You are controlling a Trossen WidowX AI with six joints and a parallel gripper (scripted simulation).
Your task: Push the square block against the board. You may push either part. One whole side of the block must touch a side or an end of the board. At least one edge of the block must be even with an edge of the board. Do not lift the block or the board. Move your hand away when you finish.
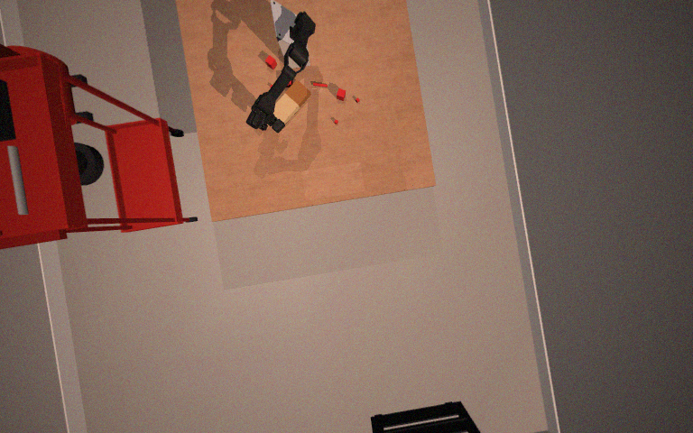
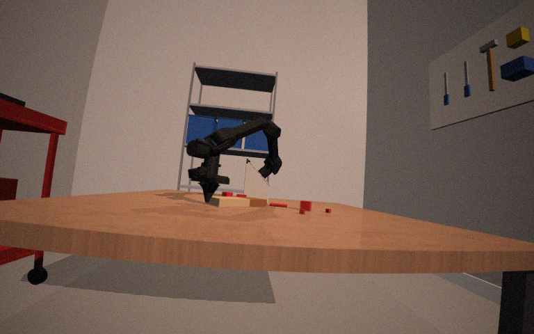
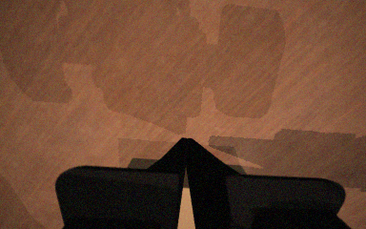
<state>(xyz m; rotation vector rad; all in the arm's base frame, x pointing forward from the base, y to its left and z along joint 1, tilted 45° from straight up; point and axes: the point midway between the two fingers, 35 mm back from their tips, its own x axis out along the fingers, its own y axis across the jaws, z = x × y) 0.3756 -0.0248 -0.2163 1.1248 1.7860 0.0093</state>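
Observation:
The cream piece (image 1: 287,108) (image 2: 233,202), which looks like the board, lies flat on the table. A strip of it (image 3: 186,215) shows between the fingers in the wrist view. The brown square block (image 1: 298,92) (image 2: 258,202) lies flat against or very near its far end. Whether the sides fully touch and the edges are even is too small to tell. My gripper (image 2: 207,201) (image 3: 186,143) is shut and empty, pointing down, with its tips low beside the cream piece's left end; contact is unclear. In the top view the arm hides the fingertips and part of both pieces.
A red cube (image 1: 340,94) (image 2: 305,205), a thin red rod (image 1: 318,84) (image 2: 278,204) and small red bits (image 1: 336,121) (image 2: 328,210) lie right of the pieces. Another red cube (image 1: 271,61) (image 2: 227,194) lies behind. A pale upright panel (image 1: 283,23) (image 2: 256,186) stands near the arm's base.

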